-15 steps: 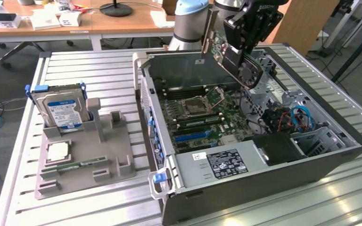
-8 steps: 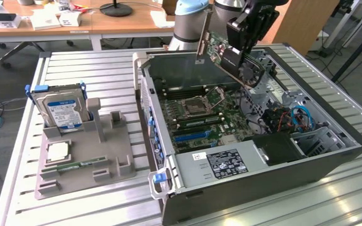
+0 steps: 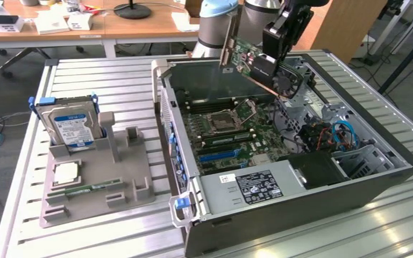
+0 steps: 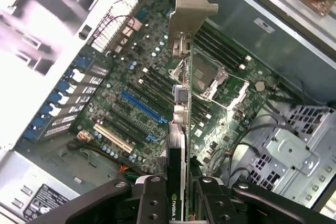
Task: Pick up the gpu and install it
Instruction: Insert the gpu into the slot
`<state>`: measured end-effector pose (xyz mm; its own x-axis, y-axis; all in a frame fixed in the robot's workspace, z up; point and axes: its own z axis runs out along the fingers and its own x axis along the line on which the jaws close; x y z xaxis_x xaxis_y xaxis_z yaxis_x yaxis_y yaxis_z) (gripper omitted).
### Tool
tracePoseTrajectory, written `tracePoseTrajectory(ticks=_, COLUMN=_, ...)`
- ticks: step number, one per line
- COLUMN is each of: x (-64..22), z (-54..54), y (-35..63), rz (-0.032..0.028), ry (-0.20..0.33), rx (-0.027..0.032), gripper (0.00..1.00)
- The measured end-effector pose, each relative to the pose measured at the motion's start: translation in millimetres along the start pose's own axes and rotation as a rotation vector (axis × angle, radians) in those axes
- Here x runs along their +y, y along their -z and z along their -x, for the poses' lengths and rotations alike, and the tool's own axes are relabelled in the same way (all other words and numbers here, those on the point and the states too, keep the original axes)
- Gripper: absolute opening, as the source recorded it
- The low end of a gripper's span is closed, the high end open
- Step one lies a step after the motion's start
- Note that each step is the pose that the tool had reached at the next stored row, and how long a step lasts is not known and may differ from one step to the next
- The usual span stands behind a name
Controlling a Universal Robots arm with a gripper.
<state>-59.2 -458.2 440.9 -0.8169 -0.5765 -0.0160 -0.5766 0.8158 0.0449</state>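
A slatted metal desk [image 3: 106, 80] carried an open dark-grey computer case [image 3: 300, 226], which stood directly beneath the tool [image 3: 278, 54]. Inside the case, below the tool, lay a green motherboard [image 3: 228, 126]. Well away from the tool, toward the exterior view's left, a grey plastic holder [image 3: 113, 183] had a silver hard drive with a blue label [image 3: 70, 126] standing upright in it. The tool's black fingers [image 4: 152, 198] pinched the thin, flat, green-and-black gpu [image 3: 253, 67], hanging edge-down in the air above the motherboard

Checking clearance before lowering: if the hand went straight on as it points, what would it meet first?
Probably the motherboard, near the CPU socket, with the held gpu touching first; depth is unclear.
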Motion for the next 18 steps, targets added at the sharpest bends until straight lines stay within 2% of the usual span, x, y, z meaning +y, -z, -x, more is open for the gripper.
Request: tracePoseTrajectory(ticks=18, x=-0.1, z=0.0, y=-1.8, rz=0.0052, ry=0.328, rx=0.0147, gripper=0.26)
